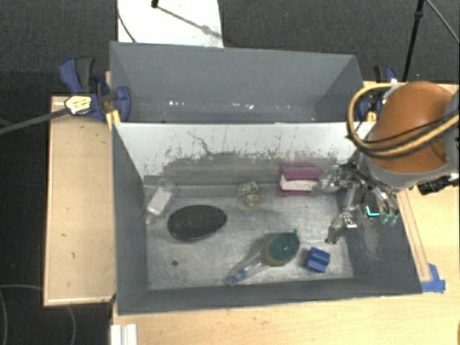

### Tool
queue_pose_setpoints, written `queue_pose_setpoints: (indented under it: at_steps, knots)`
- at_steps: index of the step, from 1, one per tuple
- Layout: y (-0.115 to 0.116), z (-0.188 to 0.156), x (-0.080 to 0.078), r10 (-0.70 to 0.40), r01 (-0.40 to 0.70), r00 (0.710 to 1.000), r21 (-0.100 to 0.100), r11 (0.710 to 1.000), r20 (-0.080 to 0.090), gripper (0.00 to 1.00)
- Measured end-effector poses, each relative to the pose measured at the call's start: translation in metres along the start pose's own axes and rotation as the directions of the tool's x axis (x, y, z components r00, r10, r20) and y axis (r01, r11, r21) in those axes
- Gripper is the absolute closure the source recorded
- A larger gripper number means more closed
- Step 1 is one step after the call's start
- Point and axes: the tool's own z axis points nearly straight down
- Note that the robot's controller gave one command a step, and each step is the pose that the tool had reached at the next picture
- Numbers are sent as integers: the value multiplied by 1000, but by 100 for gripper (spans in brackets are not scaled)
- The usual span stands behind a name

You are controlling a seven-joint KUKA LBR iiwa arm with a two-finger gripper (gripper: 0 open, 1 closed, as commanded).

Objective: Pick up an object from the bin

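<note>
Hard to make out: the gripper (339, 230) is a dark tangle beneath the arm's orange cover (406, 124); whether it is spread or pressed together cannot be told.
Nearest thing: the small blue block (316, 259) lies on the bin (237, 85) floor front right, just below-left of the gripper, not touching it.
Up-left: a pink-and-white box (298, 180) by the back wall.
Shapes: a round green head on a clear handle (277, 249) beside the block; a black oval brush (196, 221) further left.

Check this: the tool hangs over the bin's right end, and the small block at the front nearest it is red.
Not red. The camera view shows the tool over the bin's right end, and the small block at the front nearest it is blue.
</note>
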Motion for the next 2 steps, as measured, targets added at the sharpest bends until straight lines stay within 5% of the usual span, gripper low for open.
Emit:
queue_pose_setpoints:
  at_steps: [1, 2]
  knots:
    - [55, 104, 28, -143, 143, 990, 1, 990, 11, 0]
    - [54, 99, 24, -145, 145, 989, 3, 989, 22, 100]
